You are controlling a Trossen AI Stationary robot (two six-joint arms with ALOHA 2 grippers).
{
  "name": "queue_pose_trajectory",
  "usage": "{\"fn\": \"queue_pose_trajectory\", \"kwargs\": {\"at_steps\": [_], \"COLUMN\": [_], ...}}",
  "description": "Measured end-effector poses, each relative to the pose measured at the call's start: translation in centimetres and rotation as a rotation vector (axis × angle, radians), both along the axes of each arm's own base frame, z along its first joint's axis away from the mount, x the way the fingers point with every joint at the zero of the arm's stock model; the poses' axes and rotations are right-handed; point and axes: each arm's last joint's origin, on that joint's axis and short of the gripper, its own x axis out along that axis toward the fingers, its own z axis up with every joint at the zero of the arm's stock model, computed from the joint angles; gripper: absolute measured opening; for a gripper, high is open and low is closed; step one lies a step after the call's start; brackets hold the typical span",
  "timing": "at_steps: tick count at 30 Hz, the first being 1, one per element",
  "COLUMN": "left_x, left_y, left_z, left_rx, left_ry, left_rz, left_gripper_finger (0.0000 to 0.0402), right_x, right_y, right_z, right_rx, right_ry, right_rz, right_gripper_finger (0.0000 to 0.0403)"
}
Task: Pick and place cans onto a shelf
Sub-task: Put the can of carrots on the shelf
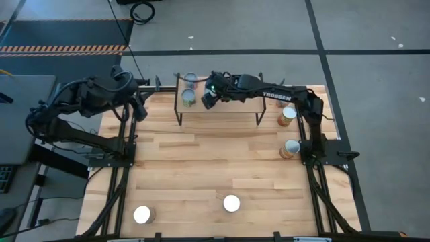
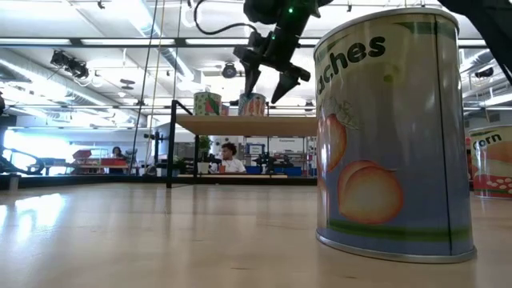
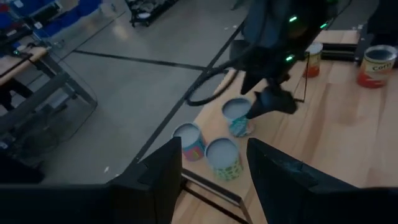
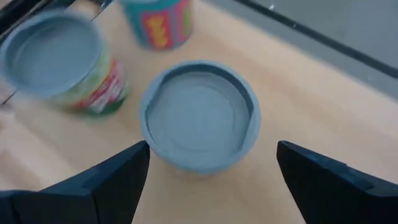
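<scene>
Right claw (image 1: 207,100) above the small low shelf (image 1: 235,101) of light wood plank on thin black metal legs, fingers spread wide and empty, straddling a grey-lidded tin can (image 4: 199,115) directly below without touching it. In the low view, same claw (image 2: 268,84) hanging just above the shelf (image 2: 240,124) top, tips apart and clear of the cans. Three cans on the shelf at its left end: the grey-lidded one under the claw (image 3: 237,116), a green-labelled tin (image 3: 224,158) and a tin with a blue and pink label (image 3: 190,141) just beside it.

Left claw (image 1: 140,107) off the shelf's left end, near the edge of the slatted wooden counter (image 1: 215,168), fingers (image 3: 158,180) partly apart, nothing between them.

To the right of the shelf, by the right arm's base, two orange-labelled cans with pale lids (image 1: 287,115) (image 1: 290,148). Well away from the shelf, toward the counter's near edge, two cans with bright white lids (image 1: 231,203) (image 1: 142,214). In the low view, a large peach-labelled tin (image 2: 392,136) standing upright on the counter close to the camera, a corn-labelled can (image 2: 490,164) behind it at the right.

Beyond the shelf, a seated person (image 2: 230,158) in the room.
</scene>
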Motion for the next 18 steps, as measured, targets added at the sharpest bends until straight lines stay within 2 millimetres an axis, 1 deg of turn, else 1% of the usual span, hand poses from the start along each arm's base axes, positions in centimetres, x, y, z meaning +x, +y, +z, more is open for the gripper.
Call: {"fn": "queue_pose_trajectory", "kwargs": {"at_steps": [4, 6, 9, 12, 13, 15, 18], "left_x": [0.2, 0.3, 0.3, 0.3, 0.3, 0.3, 0.6], "left_y": [-0.1, -0.1, -0.1, -0.1, -0.1, -0.1, -0.1], "left_z": [0.2, 0.3, 0.4, 0.4, 0.4, 0.4, 0.3], "left_rx": [-0.01, -0.004, -0.002, -0.001, -0.001, -0.002, -0.002], "left_ry": [-0.027, -0.035, -0.035, -0.036, -0.038, -0.039, -0.036], "left_rz": [-0.037, -0.048, -0.05, -0.049, -0.049, -0.05, -0.05], "left_gripper_finger": [0.0188, 0.0188, 0.0188, 0.0188, 0.0188, 0.0188, 0.0188], "right_x": [-0.1, -0.3, -0.8, -1.7, -1.9, -2.2, -2.3], "right_y": [-1.6, -2.1, -2.2, -1.7, -1.5, -1.3, -1.6], "right_z": [0.3, 0.4, 1.1, 2.4, 2.4, 1.7, 0.7], "right_rx": [-0.026, -0.036, -0.045, -0.049, -0.045, -0.03, -0.003], "right_ry": [-0.036, -0.034, -0.029, -0.007, 0.025, 0.122, 0.195], "right_rz": [0.002, 0.001, 0.032, 0.152, 0.203, 0.284, 0.318], "right_gripper_finger": [0.0349, 0.0349, 0.0348, 0.0348, 0.0348, 0.0348, 0.0348]}}
